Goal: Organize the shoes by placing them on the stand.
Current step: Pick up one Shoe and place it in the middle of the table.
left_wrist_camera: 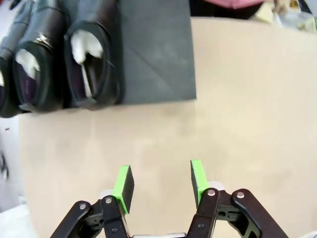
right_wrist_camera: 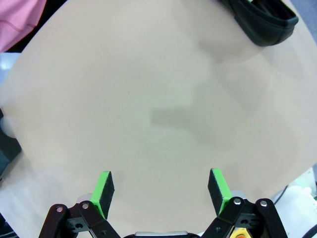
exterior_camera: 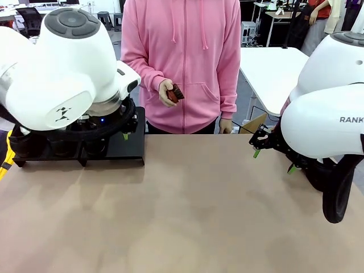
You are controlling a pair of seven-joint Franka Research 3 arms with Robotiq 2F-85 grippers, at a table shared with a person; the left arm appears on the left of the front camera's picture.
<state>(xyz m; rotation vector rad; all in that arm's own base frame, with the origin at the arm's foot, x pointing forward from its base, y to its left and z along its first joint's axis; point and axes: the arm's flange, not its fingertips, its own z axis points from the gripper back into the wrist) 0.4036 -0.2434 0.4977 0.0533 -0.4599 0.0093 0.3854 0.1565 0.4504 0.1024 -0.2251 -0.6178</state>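
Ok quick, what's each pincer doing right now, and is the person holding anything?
Left pincer: open, holding nothing, above bare table near the stand.
Right pincer: wide open, empty.
Person's hand: holding a small reddish-brown object; what it is cannot be told.

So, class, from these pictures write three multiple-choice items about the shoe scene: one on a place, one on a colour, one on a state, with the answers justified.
1. Where do most of the shoes sit?
A. On the stand
B. On the bare table
C. In the person's hand

2. What colour is the person's hoodie?
A. Grey
B. Pink
C. Blue

3. How are the left gripper jaws?
A. Clamped on a shoe
B. Shut tight
C. Apart, holding nothing

Answers: 1 A, most of the shoes rest on the black platform. 2 B, the hoodie is plainly pink. 3 C, bare table shows between the green pads.
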